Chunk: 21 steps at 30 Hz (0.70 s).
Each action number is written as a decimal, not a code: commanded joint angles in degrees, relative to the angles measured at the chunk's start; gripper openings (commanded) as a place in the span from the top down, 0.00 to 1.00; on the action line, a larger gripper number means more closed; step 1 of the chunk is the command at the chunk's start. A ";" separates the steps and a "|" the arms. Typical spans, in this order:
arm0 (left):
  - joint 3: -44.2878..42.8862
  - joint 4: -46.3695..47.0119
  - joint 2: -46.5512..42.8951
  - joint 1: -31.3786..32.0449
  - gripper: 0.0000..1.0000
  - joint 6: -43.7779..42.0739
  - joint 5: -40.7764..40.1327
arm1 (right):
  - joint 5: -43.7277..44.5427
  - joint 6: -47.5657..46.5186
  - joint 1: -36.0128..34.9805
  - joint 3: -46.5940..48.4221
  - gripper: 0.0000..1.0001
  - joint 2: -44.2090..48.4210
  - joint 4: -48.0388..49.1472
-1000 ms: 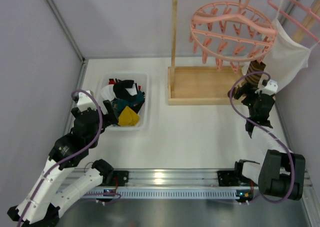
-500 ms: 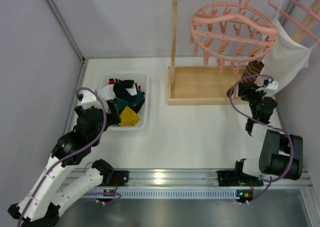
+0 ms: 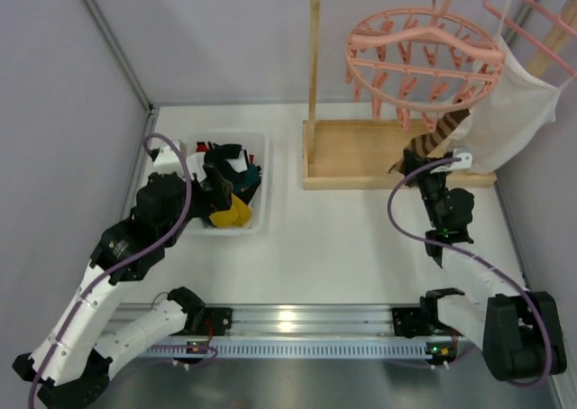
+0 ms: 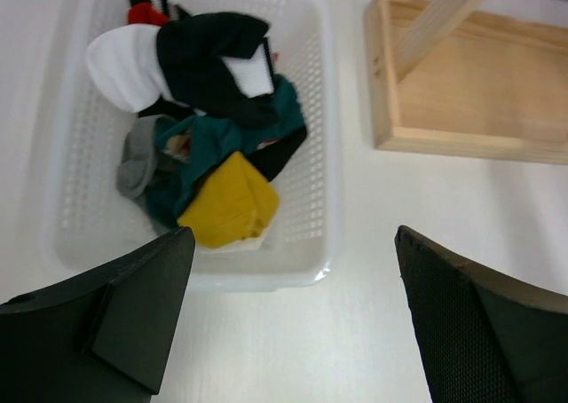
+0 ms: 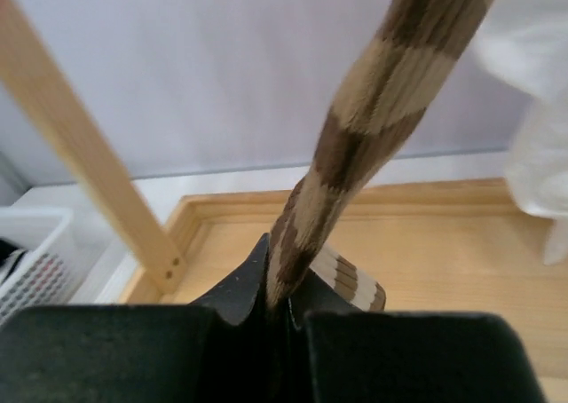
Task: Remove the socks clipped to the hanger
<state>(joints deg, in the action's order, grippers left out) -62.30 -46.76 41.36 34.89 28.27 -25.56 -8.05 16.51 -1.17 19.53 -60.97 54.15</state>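
A brown striped sock (image 3: 442, 131) hangs from a peg on the near edge of the round pink hanger (image 3: 431, 32), which hooks onto the top rail of the wooden rack (image 3: 352, 152). The sock slants down and to the left over the rack's flat base. It is the only sock visible on the hanger; the other pegs dangle bare.

The right gripper (image 3: 415, 159) is clamped on the sock's lower end, just above the near edge of the rack's base. In the right wrist view the two dark fingers (image 5: 240, 301) are pressed together, with the striped fabric rising from between them and the sock's toe end folded over just behind them.

A large white garment (image 3: 518, 94) hangs at the right end of the rack from a plain pink hanger (image 3: 532, 31), close beside the sock.

To the left of the rack, a white perforated basket (image 3: 261, 139) sits on the bench (image 3: 343, 229). It holds a heap of socks: a mustard sock (image 4: 229, 203) nearest the arms, a teal sock (image 4: 204, 146) under it, a black sock (image 4: 213, 61) and a white sock (image 4: 124, 66) toward the far side, and a grey one at the left.

The left gripper (image 3: 212, 188) hangs over the basket's near edge with its fingers spread wide apart and nothing between them.
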 commanded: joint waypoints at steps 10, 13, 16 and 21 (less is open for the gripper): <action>-30.75 3.17 22.87 22.65 0.02 2.41 -5.18 | 27.29 -6.05 -29.91 5.16 1.00 1.13 -12.67; -42.08 2.91 31.82 29.69 0.02 -2.42 -10.29 | 33.36 -5.53 -36.16 8.15 1.00 -3.09 -12.49; -53.59 2.99 40.35 31.73 0.02 -8.92 -10.91 | 35.21 -2.73 -39.42 9.74 1.00 -5.30 -11.97; -69.50 2.99 52.92 31.73 0.02 -17.19 -9.59 | 43.80 -3.42 -45.14 14.38 1.00 -7.49 -16.35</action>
<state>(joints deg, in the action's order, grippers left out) -125.62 -44.95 89.86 66.48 17.89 -33.19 27.35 12.64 -42.33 28.67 -67.13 40.32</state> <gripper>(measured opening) 0.984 0.006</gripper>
